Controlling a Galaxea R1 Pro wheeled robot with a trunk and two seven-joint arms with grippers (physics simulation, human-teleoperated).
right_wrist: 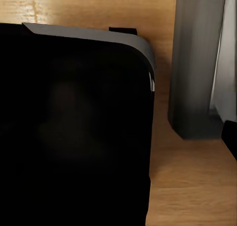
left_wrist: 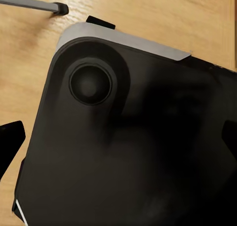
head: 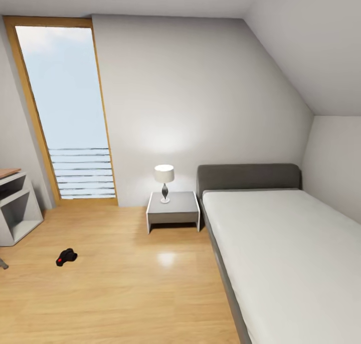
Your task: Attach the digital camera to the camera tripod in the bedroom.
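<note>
The digital camera (head: 66, 257), small and black with a red spot, lies on the light wood floor at the left of the bedroom, far from both arms. One silver leg of the camera tripod (left_wrist: 34, 5), tipped with a black foot, rests on the floor beside my black base (left_wrist: 128, 152) in the left wrist view. A small grey tip (head: 2, 264) at the head view's left edge may be that same leg. My left gripper (left_wrist: 118, 142) hangs over the base, fingertips (left_wrist: 11, 139) wide apart, holding nothing. My right gripper (right_wrist: 118, 137) also hangs by the base, one fingertip (right_wrist: 230, 137) at the frame's edge.
A bed (head: 281, 244) with a grey headboard fills the right side; its grey frame (right_wrist: 197, 63) stands close to my base. A grey nightstand (head: 173, 210) with a lamp (head: 164, 180) is by the wall, a white shelf (head: 17, 209) at the left, a tall window (head: 67, 108) behind.
</note>
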